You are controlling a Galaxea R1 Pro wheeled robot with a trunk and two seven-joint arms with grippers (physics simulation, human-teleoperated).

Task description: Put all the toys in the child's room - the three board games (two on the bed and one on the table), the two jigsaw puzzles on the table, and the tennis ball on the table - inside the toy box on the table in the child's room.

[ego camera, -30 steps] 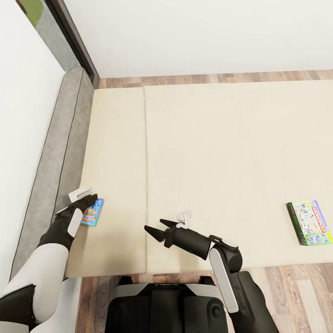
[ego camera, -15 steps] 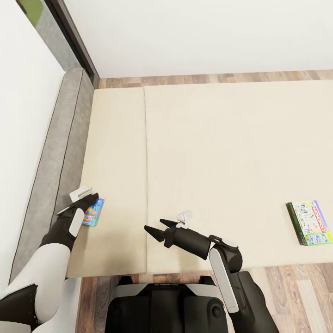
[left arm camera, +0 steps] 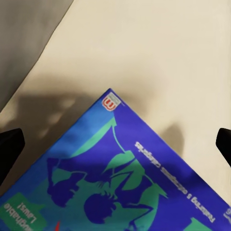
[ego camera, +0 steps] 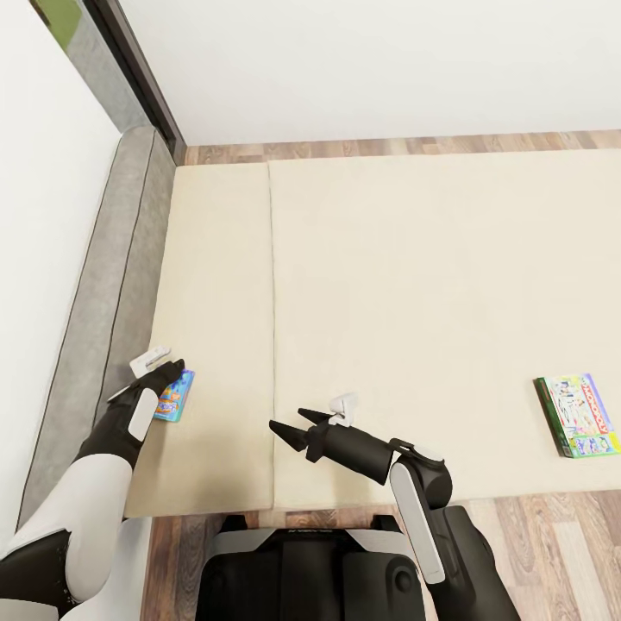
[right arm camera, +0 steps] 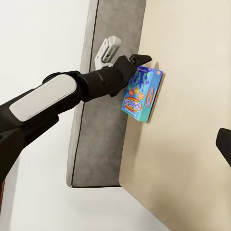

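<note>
1. Left tool [ego camera: 170,369]: poised over the far corner of the blue board game [ego camera: 173,395], jaws wide and straddling it in the left wrist view, nothing gripped; seemingly lined up for a pick.
2. Blue board game: flat on the bed [ego camera: 414,285], near-left part, just beside the grey headboard [ego camera: 103,293].
3. Right tool [ego camera: 291,431]: jaws spread, empty, idle over the near edge.
4. Monopoly box [ego camera: 578,414]: near right, well apart.
5. Obstructions: headboard crowds the left approach.
</note>
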